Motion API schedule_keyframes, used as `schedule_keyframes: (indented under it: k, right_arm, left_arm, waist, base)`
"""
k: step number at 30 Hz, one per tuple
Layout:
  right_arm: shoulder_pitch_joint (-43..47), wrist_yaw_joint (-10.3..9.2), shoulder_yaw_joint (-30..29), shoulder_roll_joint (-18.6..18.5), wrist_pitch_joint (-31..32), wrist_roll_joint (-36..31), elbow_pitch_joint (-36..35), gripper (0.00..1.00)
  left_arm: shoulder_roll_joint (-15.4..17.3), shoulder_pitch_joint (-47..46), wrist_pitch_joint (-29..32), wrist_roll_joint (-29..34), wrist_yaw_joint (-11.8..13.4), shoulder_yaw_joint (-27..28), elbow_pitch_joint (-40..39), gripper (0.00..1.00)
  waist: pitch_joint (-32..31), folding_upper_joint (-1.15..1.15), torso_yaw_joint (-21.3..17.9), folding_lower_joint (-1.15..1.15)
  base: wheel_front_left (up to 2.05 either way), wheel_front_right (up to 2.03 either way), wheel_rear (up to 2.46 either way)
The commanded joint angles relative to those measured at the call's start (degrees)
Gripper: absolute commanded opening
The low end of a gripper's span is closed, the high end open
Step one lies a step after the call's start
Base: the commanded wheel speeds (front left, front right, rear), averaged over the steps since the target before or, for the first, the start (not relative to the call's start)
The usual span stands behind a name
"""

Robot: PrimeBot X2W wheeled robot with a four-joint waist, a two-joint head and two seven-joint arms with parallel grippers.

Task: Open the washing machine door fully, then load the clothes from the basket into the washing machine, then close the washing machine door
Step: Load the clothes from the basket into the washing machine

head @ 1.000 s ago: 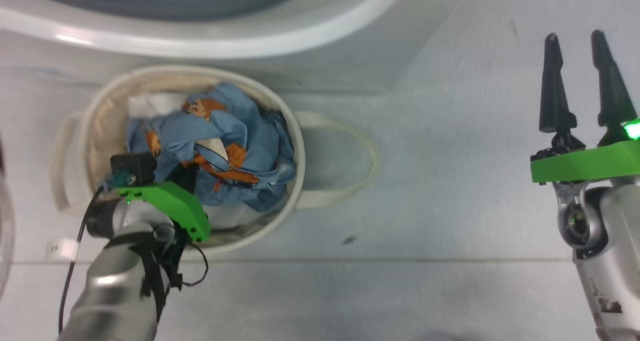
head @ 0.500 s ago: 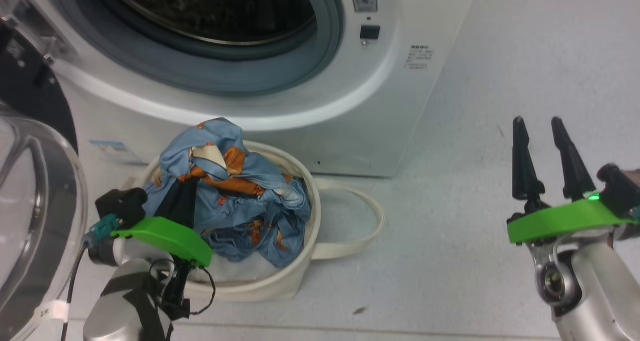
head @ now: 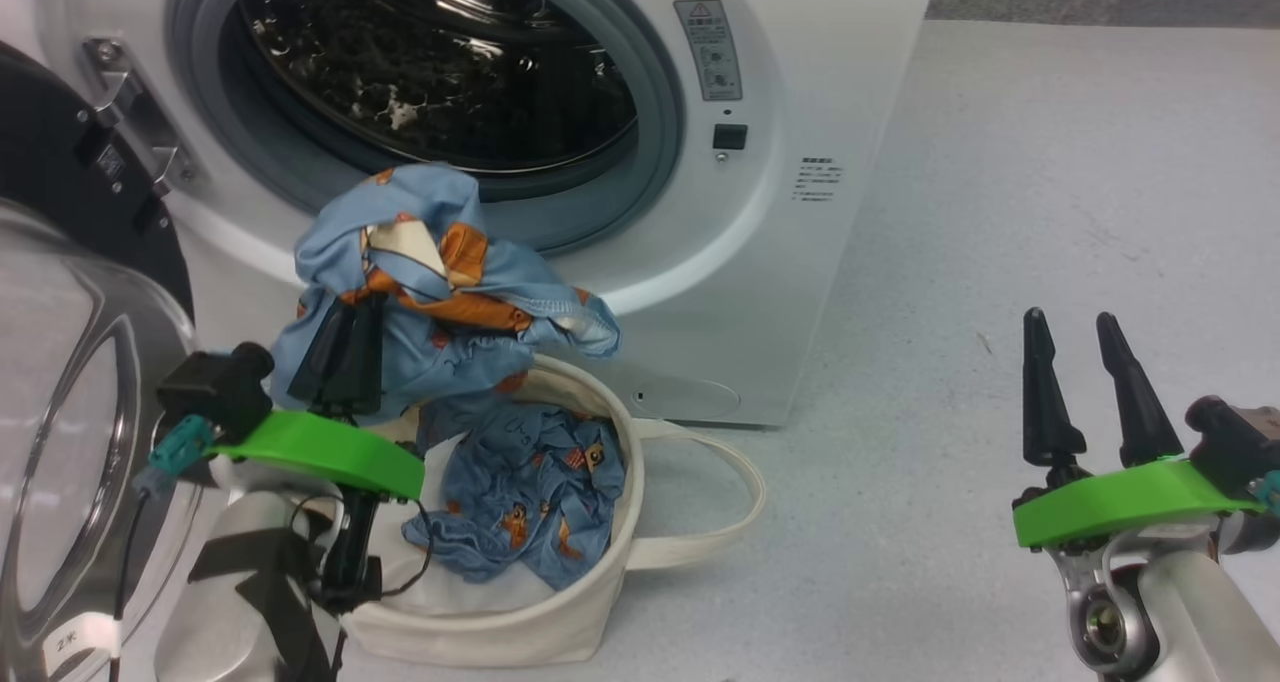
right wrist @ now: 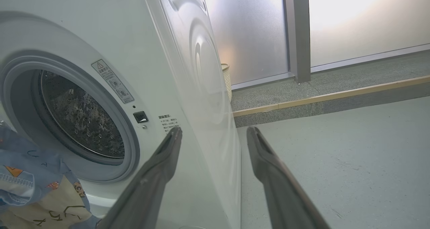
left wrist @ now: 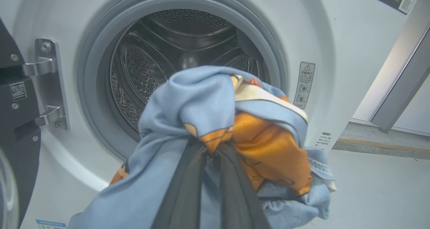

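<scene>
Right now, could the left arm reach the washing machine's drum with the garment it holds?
Probably yes: the door stands swung aside, and the open drum lies straight ahead of the left gripper, shut on the clothes, with nothing between.

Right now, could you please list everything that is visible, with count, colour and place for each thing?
washing machine: one, white with a steel drum and grey seal, at the back, mouth open
washing machine door: one, black rim with clear glass bowl, standing open at the left
basket: one, cream, on the floor in front of the machine
clothes: two bunches, light blue with orange figures, one held above the basket, one inside it
warning sticker: one, pale grey, on the machine front, right of the drum mouth
floor: one, pale grey-blue, under everything
left gripper: one, dark fingers on a green mount, lower left, shut on the raised clothes
right gripper: one, same colours, lower right, open and holding nothing
</scene>
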Motion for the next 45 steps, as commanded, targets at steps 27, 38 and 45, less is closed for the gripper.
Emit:
schedule_keyframes:
  k: [27,38,45]
  right_arm:
    - [-5.4,0.01,-2.2,-2.4,-0.3,-3.0,-8.1,1.0]
    - [-5.6,0.01,-5.4,-1.2,-0.3,-4.8,-11.9,1.0]
    - [-4.4,0.01,-7.1,0.2,-0.3,-5.5,-13.4,1.0]
  left_arm:
    - [6.5,-36.4,-0.7,5.6,-0.6,5.4,22.2,0.0]
    - [9.0,-51.3,-0.7,10.1,-0.1,4.2,28.2,0.0]
    - [11.0,-58.0,-0.7,12.0,1.0,4.0,29.9,0.0]
  waist:
    - [24.5,-0.01,-8.8,0.0]
    - [35.6,-0.01,-11.7,0.0]
    - [39.2,-0.01,-13.7,0.0]
  base:
    - [0.0,0.0,0.0]
    - [0.0,0.0,0.0]
    - [0.0,0.0,0.0]
